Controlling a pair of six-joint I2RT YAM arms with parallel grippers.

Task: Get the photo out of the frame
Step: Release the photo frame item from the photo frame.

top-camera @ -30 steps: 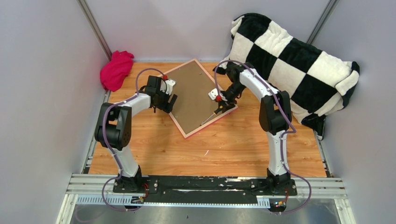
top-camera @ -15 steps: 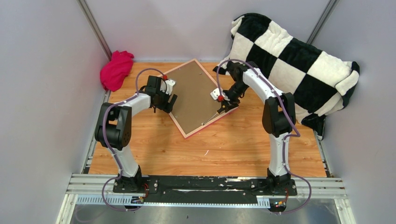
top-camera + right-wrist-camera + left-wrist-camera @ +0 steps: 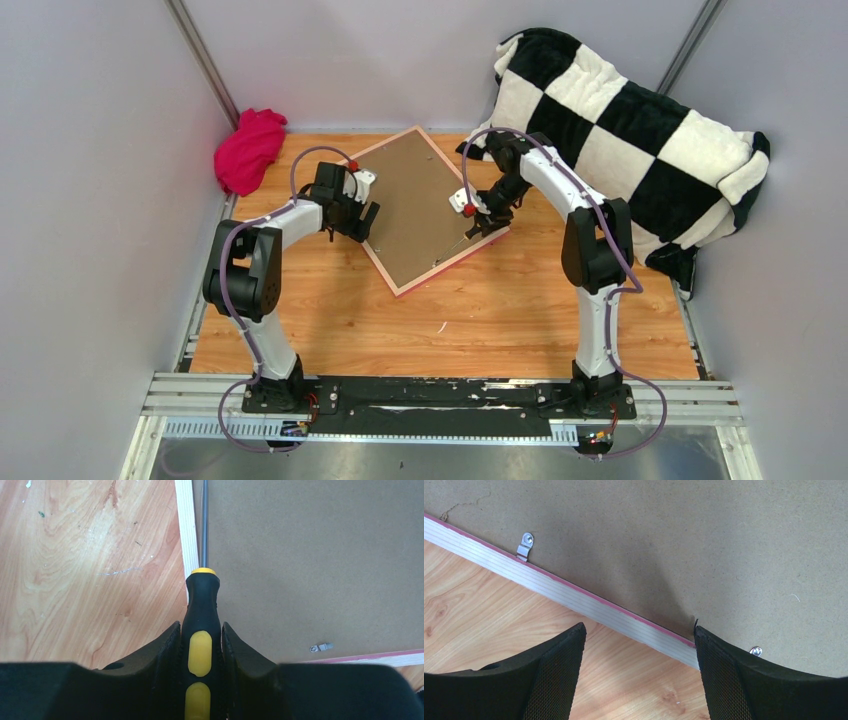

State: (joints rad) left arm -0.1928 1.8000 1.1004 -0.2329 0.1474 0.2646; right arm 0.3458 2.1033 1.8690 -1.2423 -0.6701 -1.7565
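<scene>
The frame lies face down on the wooden table, its thin pink border around the brown backing board. The photo is hidden under the board. My left gripper is open and empty, and its jaws straddle the frame's left edge; the right fingertip touches that edge. Small metal clips hold the board. My right gripper is shut on a black and yellow screwdriver at the frame's right side. Its shaft runs along the inside of the frame's edge.
A magenta cloth lies in the back left corner. A large black and white checkered blanket fills the back right. Grey walls close in both sides. Another clip sits near the frame's corner. Bare wooden table lies in front of the frame.
My right arm has shifted slightly toward the back with the screwdriver. The left arm and the frame have not moved.
</scene>
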